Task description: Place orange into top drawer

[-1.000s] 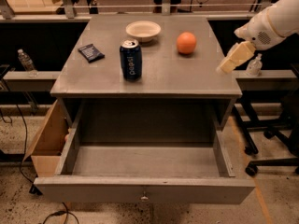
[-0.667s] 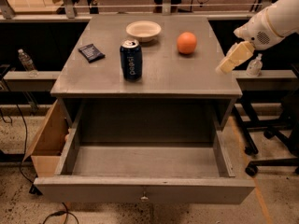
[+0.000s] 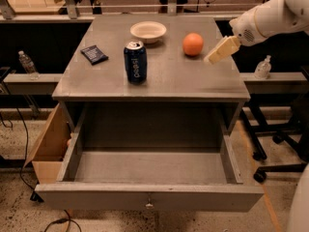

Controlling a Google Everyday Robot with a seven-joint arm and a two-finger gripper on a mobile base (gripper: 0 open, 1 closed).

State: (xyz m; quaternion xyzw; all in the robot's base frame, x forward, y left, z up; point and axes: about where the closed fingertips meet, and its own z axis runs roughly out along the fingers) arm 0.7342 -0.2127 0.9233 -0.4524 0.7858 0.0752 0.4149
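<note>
The orange (image 3: 193, 44) sits on the grey cabinet top (image 3: 159, 76), right of centre toward the back. The top drawer (image 3: 149, 197) is pulled wide open below, its inside bare, with a small metal pull (image 3: 149, 205) on the front panel. My gripper (image 3: 216, 53) hangs over the right side of the cabinet top, just right of the orange and slightly nearer the front, apart from it. It holds nothing.
A blue soda can (image 3: 135, 62) stands left of centre on the top. A cream bowl (image 3: 148, 31) sits at the back. A dark packet (image 3: 94, 55) lies at the left. A cardboard box (image 3: 48, 144) stands left of the drawer, office chair legs (image 3: 275, 149) at the right.
The gripper has moved left and a little toward the orange. The orange, can, bowl and drawer have not moved.
</note>
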